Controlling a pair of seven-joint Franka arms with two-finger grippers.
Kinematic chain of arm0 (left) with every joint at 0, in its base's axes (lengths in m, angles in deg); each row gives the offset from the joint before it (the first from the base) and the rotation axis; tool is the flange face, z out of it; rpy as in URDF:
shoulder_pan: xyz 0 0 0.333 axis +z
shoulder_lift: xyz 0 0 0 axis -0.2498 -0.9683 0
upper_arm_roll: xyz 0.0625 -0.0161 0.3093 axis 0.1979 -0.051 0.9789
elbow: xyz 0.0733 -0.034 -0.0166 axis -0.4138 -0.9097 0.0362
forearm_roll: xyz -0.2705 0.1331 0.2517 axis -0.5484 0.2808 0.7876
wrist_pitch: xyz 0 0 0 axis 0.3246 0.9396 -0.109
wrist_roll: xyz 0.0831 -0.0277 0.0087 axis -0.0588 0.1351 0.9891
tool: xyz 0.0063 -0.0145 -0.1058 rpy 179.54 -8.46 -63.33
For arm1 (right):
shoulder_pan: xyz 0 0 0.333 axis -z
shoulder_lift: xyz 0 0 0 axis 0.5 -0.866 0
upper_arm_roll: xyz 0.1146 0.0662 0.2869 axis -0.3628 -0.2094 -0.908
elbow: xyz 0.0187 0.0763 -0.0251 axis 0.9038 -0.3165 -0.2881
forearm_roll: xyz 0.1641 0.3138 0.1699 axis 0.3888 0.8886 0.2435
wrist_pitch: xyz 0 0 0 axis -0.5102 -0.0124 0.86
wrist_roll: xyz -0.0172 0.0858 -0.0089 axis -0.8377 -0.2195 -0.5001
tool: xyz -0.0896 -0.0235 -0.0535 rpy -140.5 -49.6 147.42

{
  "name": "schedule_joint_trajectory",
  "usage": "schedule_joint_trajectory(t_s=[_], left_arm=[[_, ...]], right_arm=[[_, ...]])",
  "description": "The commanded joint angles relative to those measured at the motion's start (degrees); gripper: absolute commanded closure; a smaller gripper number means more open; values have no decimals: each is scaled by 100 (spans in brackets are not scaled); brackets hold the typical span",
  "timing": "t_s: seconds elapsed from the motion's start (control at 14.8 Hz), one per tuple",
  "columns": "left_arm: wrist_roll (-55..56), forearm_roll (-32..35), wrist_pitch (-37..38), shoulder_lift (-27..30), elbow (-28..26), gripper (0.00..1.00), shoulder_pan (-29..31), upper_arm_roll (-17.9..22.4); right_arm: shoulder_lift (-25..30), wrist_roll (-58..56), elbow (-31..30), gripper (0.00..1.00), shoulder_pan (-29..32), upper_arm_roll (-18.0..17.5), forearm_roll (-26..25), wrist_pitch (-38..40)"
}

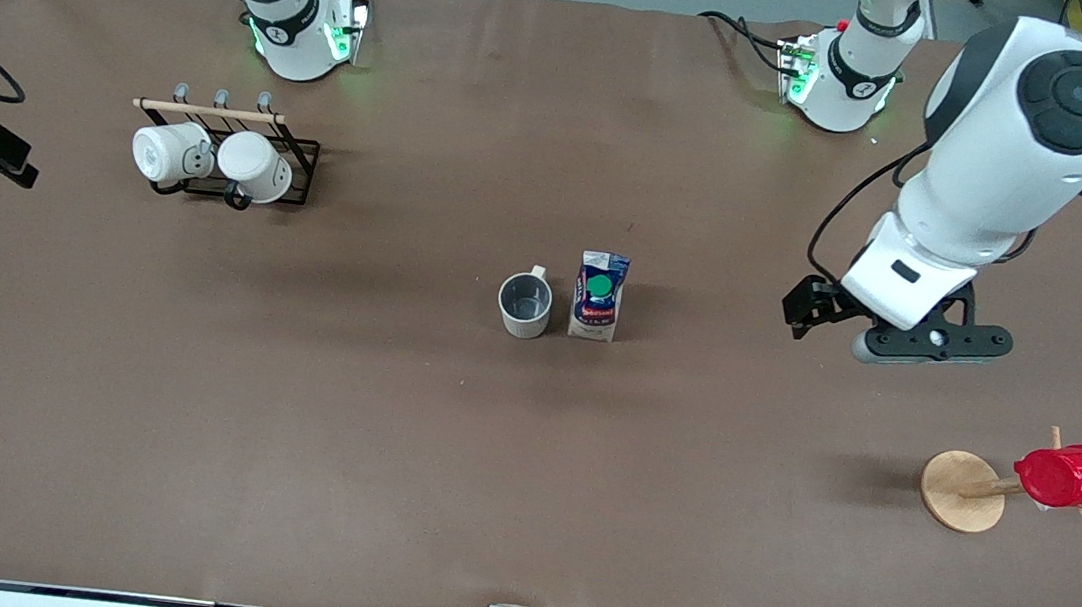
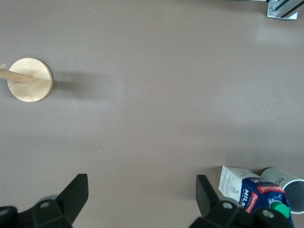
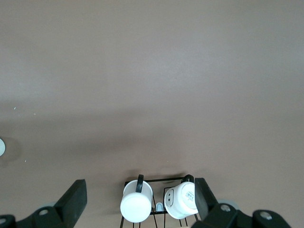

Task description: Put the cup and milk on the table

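The beige cup [image 1: 525, 304] stands upright on the brown table [image 1: 363, 466] near its middle. The blue and white milk [image 1: 599, 295] stands upright right beside it, toward the left arm's end. Both show at the edge of the left wrist view, the milk [image 2: 249, 192] and the cup [image 2: 290, 189]. My left gripper [image 1: 931, 343] is open and empty, up over bare table toward the left arm's end; its jaws stand wide apart in the left wrist view [image 2: 142, 178]. My right gripper [image 3: 138, 185] is open and empty, high over the mug rack; the front view shows it at its left edge.
A black wire rack [image 1: 298, 179] holds two white mugs [image 1: 170, 152] [image 1: 256, 165] toward the right arm's end; they show in the right wrist view [image 3: 137, 204]. A red ribbed cup [image 1: 1069, 477] hangs on a peg stand with a round wooden base [image 1: 959, 491] [image 2: 31, 80].
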Motion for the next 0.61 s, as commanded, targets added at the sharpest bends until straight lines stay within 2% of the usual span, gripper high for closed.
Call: schedule_joint_trajectory(t_s=[0.0,0.27,0.54], left_arm=[[-650,-425,118,474,-309,0,-185,567],[-1732,-1006,153,1150,-871,0,-580,1709],[-2130,-1015,144,1810,-1530,0,-626,2072]], right_arm=[[127,31,-77,0,70,-52,31,71],[144,31,-77,0,35,-52,75,150],[144,31,-77,0,35,-52,92,150]])
